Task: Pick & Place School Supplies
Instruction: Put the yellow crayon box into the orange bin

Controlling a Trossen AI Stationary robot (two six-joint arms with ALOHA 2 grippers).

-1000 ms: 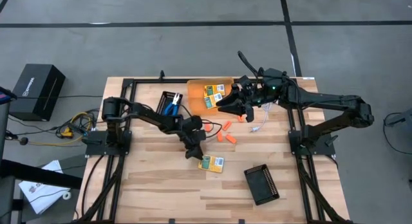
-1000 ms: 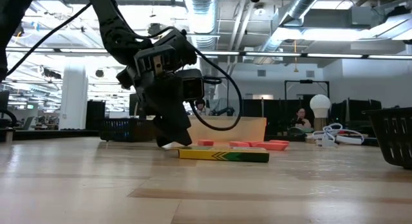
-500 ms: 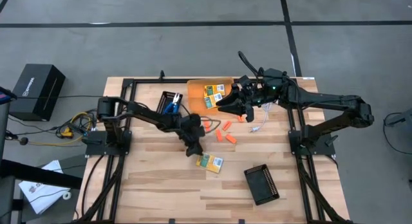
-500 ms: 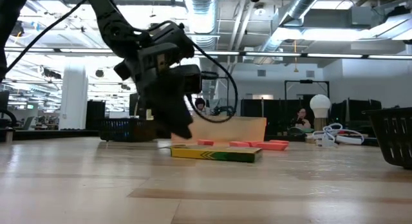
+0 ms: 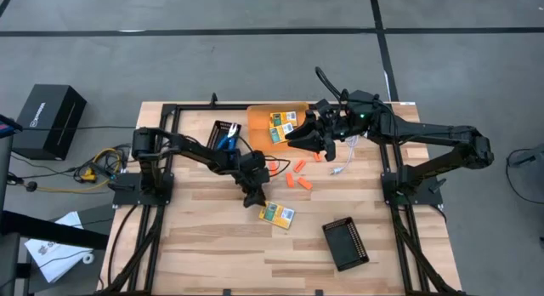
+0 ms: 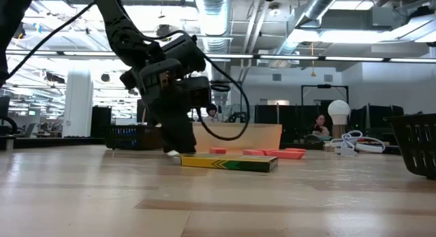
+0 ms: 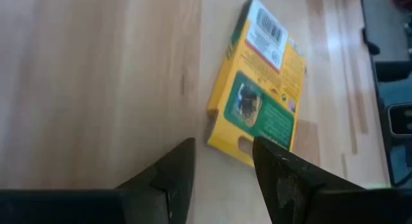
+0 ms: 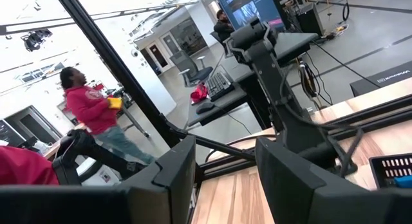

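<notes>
The job is partly done, judging by how things lie. At the far edge of the tabletop [image 5: 204, 245] an orange tray [image 5: 259, 119] already holds two crayon boxes [image 5: 282, 126], so some supplies seem to be sorted. Beside it a black ridged tray [image 5: 219, 130] carries the blue-handled pliers [image 5: 226, 140].

Left to collect: one crayon box [image 5: 278, 214] lying flat on the bare wood near the middle, and several short orange sticks [image 5: 298, 180] scattered between it and the orange tray. A second black ridged tray [image 5: 345, 243] sits toward the near right side, apparently with nothing in it.

The left pincer [image 5: 255, 198] is down at the tabletop just beside the loose crayon box. In the left wrist view its fingers [image 7: 170, 179] stand apart with only wood between them, and the box [image 7: 257, 98] lies just ahead, one corner close to a fingertip; it grasps nothing. That box is probably the next pick.

The right pincer [image 5: 299, 136] hangs over the near edge of the orange tray. Its fingers [image 8: 177, 179] stand apart in its wrist view, nothing visible between them, so it looks released.
</notes>
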